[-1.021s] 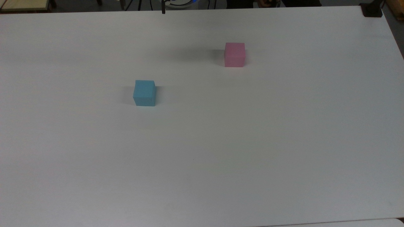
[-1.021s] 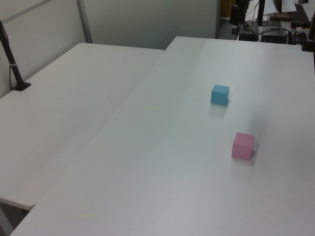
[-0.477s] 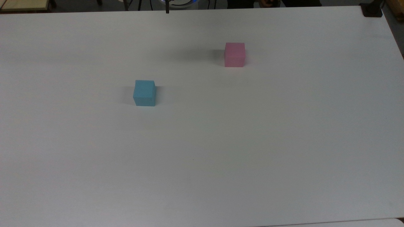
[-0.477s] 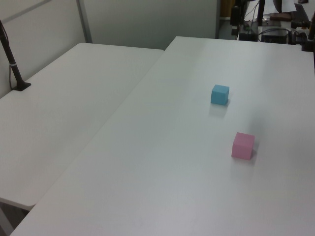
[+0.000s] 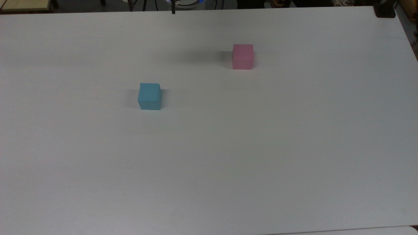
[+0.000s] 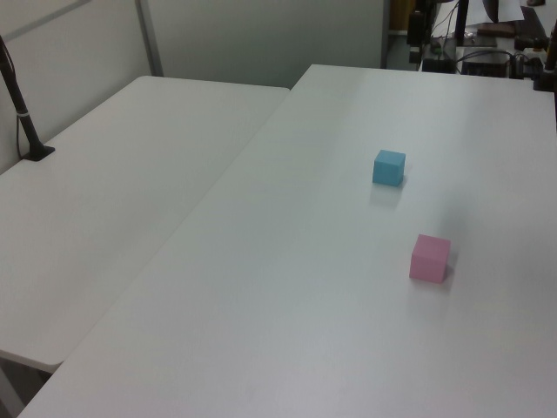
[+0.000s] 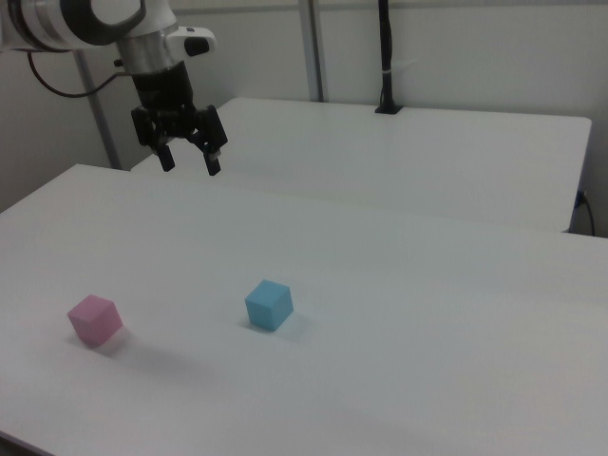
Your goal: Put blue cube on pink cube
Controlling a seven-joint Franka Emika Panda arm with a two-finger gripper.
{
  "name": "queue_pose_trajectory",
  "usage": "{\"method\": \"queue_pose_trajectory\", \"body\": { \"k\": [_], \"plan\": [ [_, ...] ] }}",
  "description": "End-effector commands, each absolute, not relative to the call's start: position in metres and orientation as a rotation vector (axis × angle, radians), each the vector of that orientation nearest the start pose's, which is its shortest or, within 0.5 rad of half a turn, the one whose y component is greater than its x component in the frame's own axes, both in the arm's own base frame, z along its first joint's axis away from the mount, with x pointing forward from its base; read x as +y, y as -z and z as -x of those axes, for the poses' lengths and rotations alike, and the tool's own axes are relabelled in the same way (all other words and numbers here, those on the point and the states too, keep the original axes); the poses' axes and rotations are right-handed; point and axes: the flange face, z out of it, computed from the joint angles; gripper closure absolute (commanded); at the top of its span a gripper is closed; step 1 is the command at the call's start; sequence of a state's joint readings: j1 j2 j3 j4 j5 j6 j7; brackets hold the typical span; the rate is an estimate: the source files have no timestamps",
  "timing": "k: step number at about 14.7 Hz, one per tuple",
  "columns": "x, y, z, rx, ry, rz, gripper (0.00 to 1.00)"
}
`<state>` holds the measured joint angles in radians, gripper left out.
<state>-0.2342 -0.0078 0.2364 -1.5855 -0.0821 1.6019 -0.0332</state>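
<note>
- My tool (image 7: 188, 161) hangs in the air with its two fingers spread apart and nothing between them, high above the far part of the tabletop (image 7: 399, 313) in the right view.
- The blue cube (image 5: 149, 96) sits flat on the tabletop, upright, touching nothing else; in the right view it lies below my tool and toward the right view's right.
- The pink cube (image 5: 243, 56) also rests flat on the tabletop, well apart from the blue cube; in the top view it is up and toward the top view's right of the blue one, in the left view nearer the camera, and in the right view near the right view's left edge.
- Bare white tabletop lies all around both cubes, and neither stands close to an edge in the top view.
- A second white table (image 6: 113, 200) butts against the tabletop along a seam; a dark post (image 6: 19, 109) stands on a black foot at its far side, by a pale wall.
- Beyond the tabletop's far end in the left view sits dark equipment with cables (image 6: 474, 43); what it is I cannot make out.
- A soft shadow falls on the tabletop just beside the pink cube in the top view.
</note>
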Motion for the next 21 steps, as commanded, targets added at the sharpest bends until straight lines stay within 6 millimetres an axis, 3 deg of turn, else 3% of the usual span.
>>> {"method": "queue_pose_trajectory", "body": {
  "k": [1,14,19,21],
  "plan": [
    [-0.005,-0.626,-0.552,-0.092,0.016,3.217,0.00],
    [-0.003,-0.622,-0.548,-0.081,-0.037,3.213,0.00],
    [-0.012,-0.622,-0.547,-0.058,-0.046,3.214,0.00],
    [-0.012,-0.614,-0.545,-0.071,-0.083,3.207,0.00]
  ]
}}
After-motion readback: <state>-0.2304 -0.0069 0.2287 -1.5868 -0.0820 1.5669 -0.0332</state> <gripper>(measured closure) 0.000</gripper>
